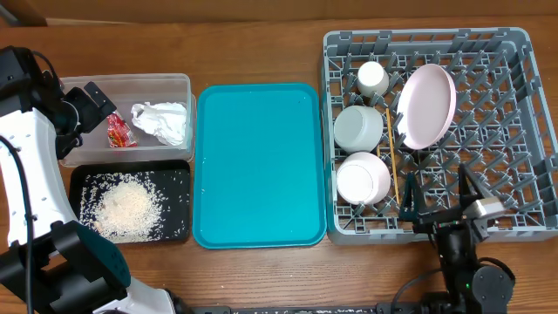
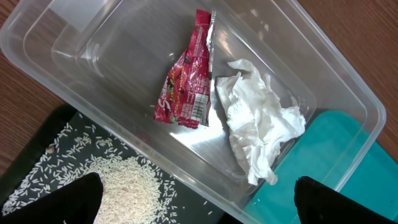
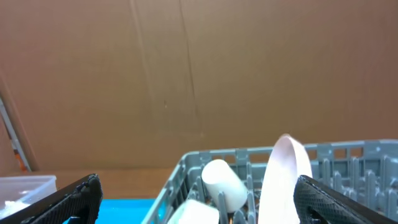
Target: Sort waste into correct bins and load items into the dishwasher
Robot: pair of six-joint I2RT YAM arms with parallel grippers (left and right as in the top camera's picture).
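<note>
Dish rack [image 1: 523, 131] at right of table [image 1: 261, 35], biggest thing: square grey plastic, grid floor, rows of upright pegs, left part loaded, rest bare. Looks like end of job, judging by layout: waste binned, dishes racked, nothing on teal tray [image 1: 259, 166]. Left gripper [image 2: 196, 194] above clear tub [image 1: 131, 79], fingers spread wide, holding nothing. Right gripper [image 1: 438, 199] at rack's near edge, also wide, empty. Next move, prob.: no grab needed. Lift both arms clear w/o clipping tub wall or pegs, then quick check for stray grains.

Teal tray, centre, betw. bins and rack: smooth hard plastic, rounded corners, raised lip. Clear tub, far left: see-through, glossy, rounded corners, deep walls. Black tray [image 1: 179, 222], just in front of tub: shallow, matt, approx. same footprint. Pink plate [image 1: 425, 106]: round, pale, glossy, propped on edge betw. pegs. Far bowl [image 1: 358, 127] greyish, near bowl [image 1: 363, 178] whiter: small, round, smooth, in rack's left column. Cup [image 1: 373, 78] beyond them: pale, small, tipped. Napkin [image 1: 163, 122] in tub: white paper, crumpled, soft folds. Wrapper [image 1: 119, 131] just beside it: red, foil-like, crinkled, printed. Chopsticks [image 1: 393, 161]: thin wood, flat on grid betw. bowls and plate; pair hard to split from above. Rice [image 1: 126, 209] in black tray: whitish grains, heaped mid-tray, scattered round edges.
</note>
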